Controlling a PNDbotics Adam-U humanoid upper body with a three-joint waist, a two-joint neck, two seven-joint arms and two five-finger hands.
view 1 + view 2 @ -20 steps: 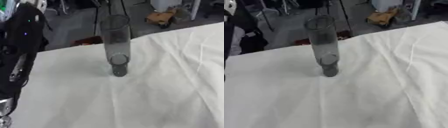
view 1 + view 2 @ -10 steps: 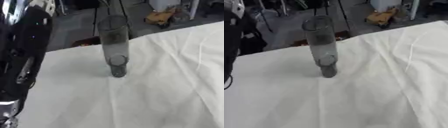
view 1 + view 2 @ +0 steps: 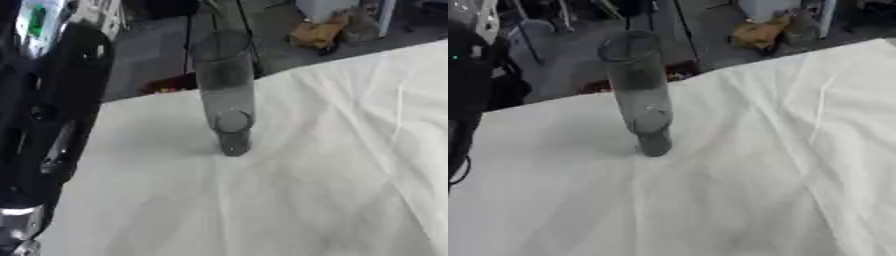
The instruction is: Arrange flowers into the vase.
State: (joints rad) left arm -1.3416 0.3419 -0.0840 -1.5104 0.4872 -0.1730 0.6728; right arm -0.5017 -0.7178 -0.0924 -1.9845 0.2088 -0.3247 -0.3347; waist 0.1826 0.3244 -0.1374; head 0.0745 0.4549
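A tall clear glass vase (image 3: 226, 95) stands upright on the white tablecloth (image 3: 306, 195), near the table's far edge and left of centre. It looks dark and holds no flowers. Stem ends show at the top edge of both views. My left arm (image 3: 52, 115), black with a silver joint low down, fills the left side of the left eye view, a little left of the vase and apart from it. Its hand lies outside the pictures. My right arm and hand do not show.
The table's far edge (image 3: 737, 67) runs slantwise from left up to the right. Beyond it is a grey floor with stand legs (image 3: 675, 20) and a yellow-brown object (image 3: 319, 32). The cloth is creased on the right.
My left arm has shifted slightly further in from the left, covering more of the left eye view. The vase stands where it was.
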